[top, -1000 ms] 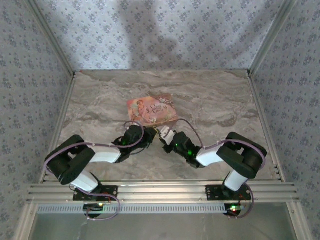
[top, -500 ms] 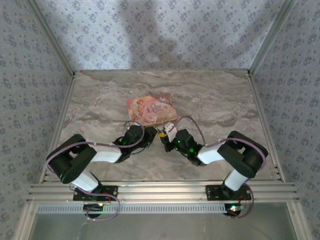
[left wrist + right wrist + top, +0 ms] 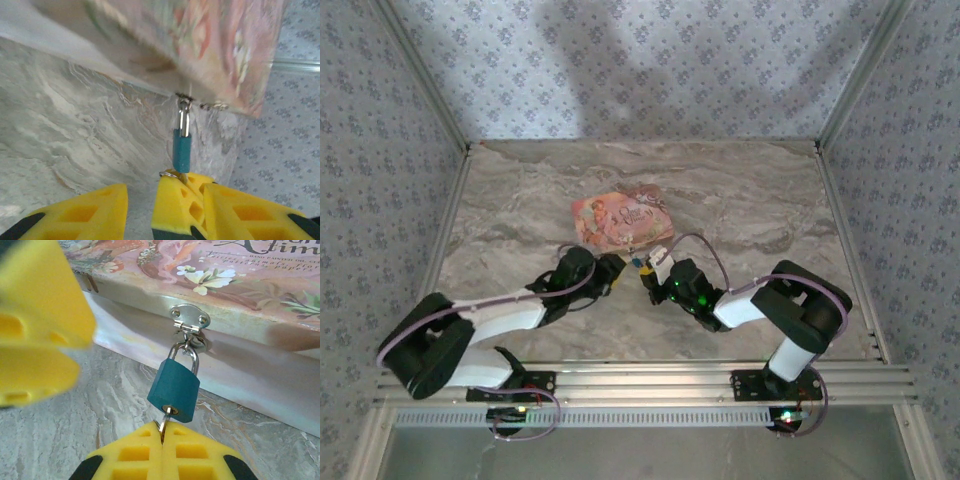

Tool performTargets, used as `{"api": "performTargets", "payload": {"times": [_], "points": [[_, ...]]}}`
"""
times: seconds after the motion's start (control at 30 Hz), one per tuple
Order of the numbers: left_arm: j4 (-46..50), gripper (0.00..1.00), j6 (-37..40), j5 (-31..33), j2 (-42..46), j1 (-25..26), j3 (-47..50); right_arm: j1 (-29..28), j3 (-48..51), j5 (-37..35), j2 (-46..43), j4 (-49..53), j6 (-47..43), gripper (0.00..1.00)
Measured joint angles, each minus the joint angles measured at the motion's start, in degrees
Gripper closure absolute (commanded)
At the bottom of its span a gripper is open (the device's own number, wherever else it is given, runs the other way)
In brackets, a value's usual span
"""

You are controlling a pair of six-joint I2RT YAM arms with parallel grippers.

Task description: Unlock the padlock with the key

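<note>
Seen from the right wrist, the box point(image 3: 260, 295) walls off 12 o'clock above the lock point(image 3: 175, 389). The right gripper point(image 3: 162, 440), pinching the key point(image 3: 165, 422), fills 6 o'clock. The left gripper point(image 3: 617, 270) crowds 10 o'clock. Bare table point(image 3: 270, 450) lies free at 4 o'clock.

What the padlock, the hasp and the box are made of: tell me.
The padlock: matte teal-coated body, probably metal; shiny silver shackle, likely steel. The hasp: bright plated metal, riveted. The box: probably printed cardboard, with a smooth pale edge.
</note>
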State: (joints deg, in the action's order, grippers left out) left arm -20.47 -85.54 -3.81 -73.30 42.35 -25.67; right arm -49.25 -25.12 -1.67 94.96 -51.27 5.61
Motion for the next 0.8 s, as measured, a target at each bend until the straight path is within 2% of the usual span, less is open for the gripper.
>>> {"api": "performTargets", "payload": {"times": [0.27,0.5,0.63,0.8], "points": [[16.87,0.44,10.23,-1.99,10.93,-9.55,-5.73,1.31,0.0,2.29,0.0,-0.28,3.63,1.0],[23.06,0.45,17.92,-6.1,9.99,-17.29,-13.84,2.86,0.0,5.84,1.53,-2.4,9.31,1.0],[23.41,0.45,20.76,-9.46,4.61,-17.99,-18.47,2.89,0.0,5.99,1.7,-2.56,9.84,1.0],[24.2,0.45,22.51,-10.75,1.57,-14.84,-19.45,2.82,0.0,5.6,1.7,-2.54,9.62,1.0]]}}
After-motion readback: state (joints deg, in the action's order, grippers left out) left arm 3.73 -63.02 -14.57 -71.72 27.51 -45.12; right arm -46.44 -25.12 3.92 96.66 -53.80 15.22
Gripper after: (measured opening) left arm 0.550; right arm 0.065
